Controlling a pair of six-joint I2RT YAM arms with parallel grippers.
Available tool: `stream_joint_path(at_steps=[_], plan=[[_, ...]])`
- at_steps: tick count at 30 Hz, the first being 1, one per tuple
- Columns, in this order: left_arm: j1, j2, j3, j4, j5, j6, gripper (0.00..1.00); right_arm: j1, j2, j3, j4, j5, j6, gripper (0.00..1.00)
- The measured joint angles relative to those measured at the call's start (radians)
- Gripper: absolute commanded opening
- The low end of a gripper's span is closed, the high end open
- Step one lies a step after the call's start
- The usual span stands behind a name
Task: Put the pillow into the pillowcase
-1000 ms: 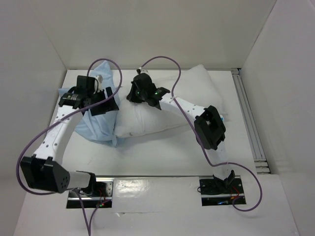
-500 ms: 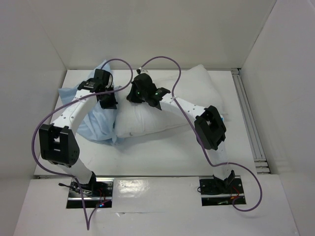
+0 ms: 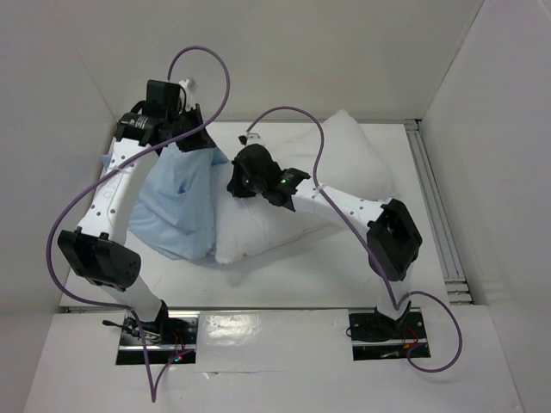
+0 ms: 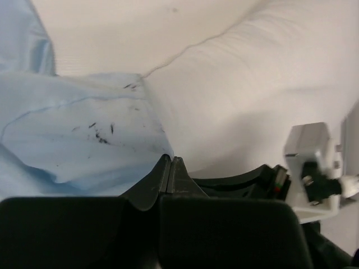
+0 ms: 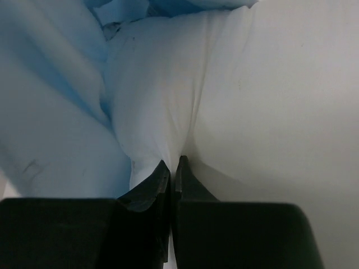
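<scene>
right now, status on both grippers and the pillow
Left gripper shut on pillowcase. Right gripper shut on pillow. Pillow not yet inside. No obstruction seen.

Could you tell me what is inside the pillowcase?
The pillow lies mostly outside, its left end meeting the pillowcase. Whether that end has entered is hidden by the fabric.

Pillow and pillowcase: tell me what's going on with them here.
Both arms are working the bedding. The left gripper is shut on an edge of the light-blue pillowcase, holding it up at its back right. The right gripper pinches a fold of the white pillow near the end that lies beside the pillowcase. Most of the pillow lies bare, not yet inside.
</scene>
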Motion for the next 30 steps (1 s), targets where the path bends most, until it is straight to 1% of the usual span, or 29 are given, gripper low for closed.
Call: stream_joint_path(at_steps=[5,9,13,16,17,18,20,21,22,23,25,27,29,30], plan=[[-0.062,0.001,0.092,-0.074,0.068,0.003,0.00,0.085,-0.093,-0.017,-0.100,0.073,-0.027,0.00],[-0.098,0.026,0.121,-0.090,0.094,0.020,0.00,0.111,-0.127,0.001,-0.135,0.119,-0.035,0.00],[-0.098,0.099,0.095,-0.085,0.089,0.049,0.00,0.076,-0.086,0.058,-0.134,0.129,-0.045,0.00],[-0.096,0.141,0.027,-0.071,0.078,0.057,0.00,0.016,-0.035,0.073,-0.082,0.114,-0.046,0.00],[-0.096,0.157,0.016,-0.069,0.075,0.057,0.06,-0.006,-0.020,0.070,-0.063,0.103,-0.046,0.00],[-0.096,0.179,0.012,-0.055,0.071,0.056,0.30,-0.028,-0.008,0.057,-0.042,0.089,-0.043,0.00],[-0.096,0.218,0.024,-0.029,0.065,0.063,0.60,-0.057,0.006,0.029,-0.013,0.066,-0.034,0.00],[-0.096,0.240,0.040,-0.025,0.064,0.066,0.71,-0.066,0.014,0.021,-0.001,0.057,-0.031,0.00],[-0.096,0.264,0.066,-0.030,0.063,0.067,0.85,-0.073,0.024,0.019,0.007,0.051,-0.027,0.00],[-0.096,0.283,0.093,-0.032,0.039,0.083,0.90,-0.077,0.032,0.019,0.010,0.053,-0.021,0.00],[-0.082,0.299,0.132,-0.039,0.030,0.079,0.94,-0.085,0.042,0.020,0.037,0.041,-0.019,0.00],[-0.078,0.295,0.161,-0.051,0.015,0.077,0.93,-0.086,0.050,0.021,0.059,0.038,-0.019,0.00],[-0.079,0.264,0.161,-0.047,-0.021,0.070,0.83,-0.089,0.059,0.025,0.065,0.034,-0.019,0.00],[-0.077,0.234,0.144,-0.046,-0.034,0.056,0.72,-0.089,0.061,0.027,0.066,0.031,-0.020,0.00]])
